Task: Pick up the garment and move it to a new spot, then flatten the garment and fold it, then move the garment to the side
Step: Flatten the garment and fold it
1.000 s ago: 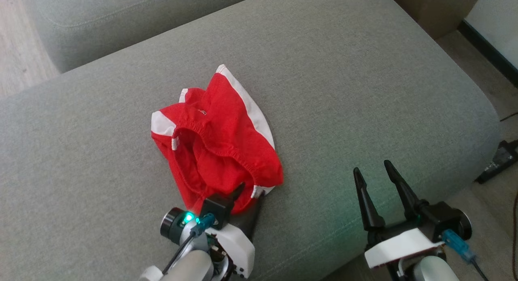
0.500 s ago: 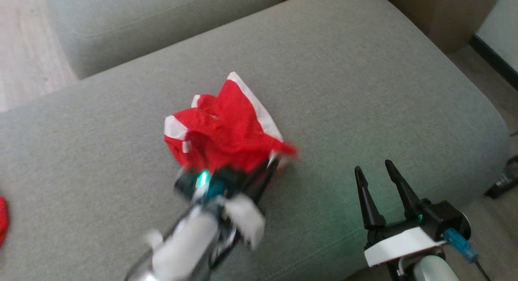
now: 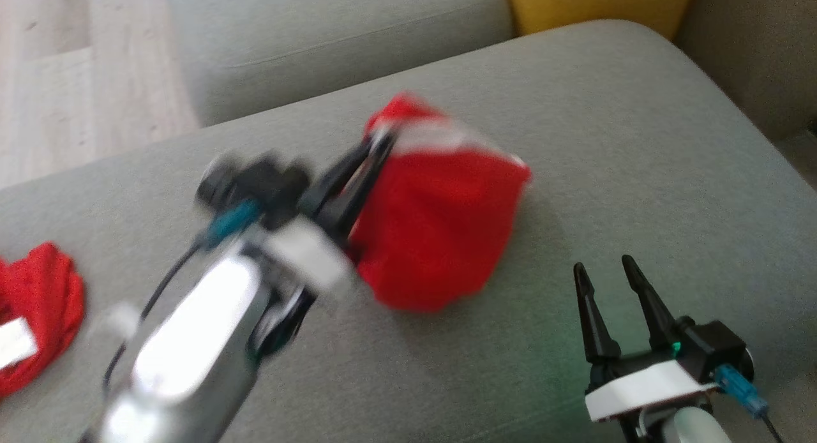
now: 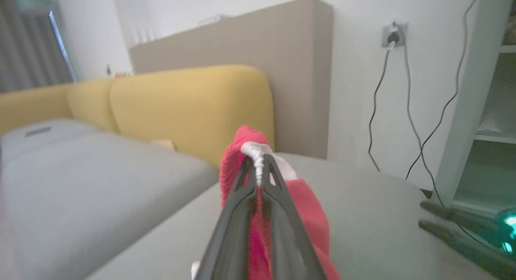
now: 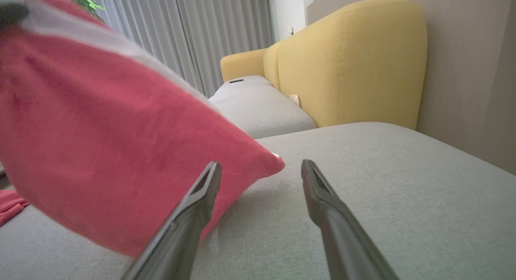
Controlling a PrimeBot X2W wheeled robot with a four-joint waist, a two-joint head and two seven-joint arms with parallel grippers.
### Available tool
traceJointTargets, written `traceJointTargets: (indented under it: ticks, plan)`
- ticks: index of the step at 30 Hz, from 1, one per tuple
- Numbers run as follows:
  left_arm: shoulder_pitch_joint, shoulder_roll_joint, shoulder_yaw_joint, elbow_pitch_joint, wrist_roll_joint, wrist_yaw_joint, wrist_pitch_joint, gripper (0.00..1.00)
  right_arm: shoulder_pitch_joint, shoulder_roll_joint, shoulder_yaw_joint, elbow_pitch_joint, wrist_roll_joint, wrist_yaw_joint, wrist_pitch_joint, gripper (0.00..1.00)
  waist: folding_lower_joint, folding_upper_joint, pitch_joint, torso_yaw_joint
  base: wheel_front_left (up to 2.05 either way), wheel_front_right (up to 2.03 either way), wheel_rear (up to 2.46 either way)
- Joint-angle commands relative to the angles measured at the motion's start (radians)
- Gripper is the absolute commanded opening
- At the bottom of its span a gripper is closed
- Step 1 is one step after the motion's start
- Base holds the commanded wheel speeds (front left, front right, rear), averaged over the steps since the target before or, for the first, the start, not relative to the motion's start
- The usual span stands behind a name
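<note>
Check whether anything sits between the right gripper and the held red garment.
Nothing visible does. Bare grey cushion separates the open right gripper from the red garment, pinched in the left gripper.

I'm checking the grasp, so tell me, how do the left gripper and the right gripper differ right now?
The left gripper is shut on the red garment at its white-trimmed edge; the right gripper is open and holds nothing. The left gripper is up over the grey cushion with the garment hanging from it, blurred in the head view; the right gripper sits low by the cushion's near edge, sharp. Both have two long dark fingers.
</note>
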Motion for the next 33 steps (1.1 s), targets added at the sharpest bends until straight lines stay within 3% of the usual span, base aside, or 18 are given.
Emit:
traceJointTargets:
  ticks: [1, 9, 17, 21, 29, 33]
  plan:
    - [0.047, 0.053, 0.057, -0.05, -0.023, 0.02, 0.006, 0.0, -0.007, 0.001, 0.021, -0.036, -0.003, 0.007, -0.004, 1.0, 0.0, 0.0, 0.002, 0.037, 0.0, 0.0, 0.0]
    - [0.375, 0.222, 0.143, -0.135, -0.076, 0.136, -0.018, 0.0, 0.03, -0.012, 0.009, -0.026, -0.015, 0.007, -0.004, 1.0, 0.0, 0.0, 0.015, 0.163, 0.0, 0.0, 0.0]
    - [0.459, 0.292, 0.144, -0.105, -0.037, 0.168, -0.043, 0.0, -0.028, -0.093, 0.085, 0.045, 0.114, 0.007, -0.004, 1.0, 0.0, 0.0, 0.029, 0.25, 0.0, 0.0, 0.0]
    - [0.45, 0.29, 0.141, -0.087, -0.032, 0.165, -0.054, 0.0, -0.15, -0.193, 0.225, 0.129, 0.303, 0.007, 0.029, 1.0, 0.0, 0.0, 0.059, 0.283, 0.0, 0.0, 0.0]
    - [0.386, 0.245, 0.111, -0.073, -0.014, 0.147, -0.067, 0.0, -0.462, -0.437, 0.481, 0.098, 0.787, 0.007, 0.378, 1.0, 0.0, 0.0, 0.118, 0.358, 0.0, 0.0, 0.0]
    - [0.355, 0.22, 0.09, -0.058, -0.003, 0.132, -0.074, 0.0, -0.564, -0.513, 0.583, 0.12, 0.889, 0.007, 0.537, 1.0, 0.0, 0.0, 0.136, 0.395, 0.0, 0.0, 0.0]
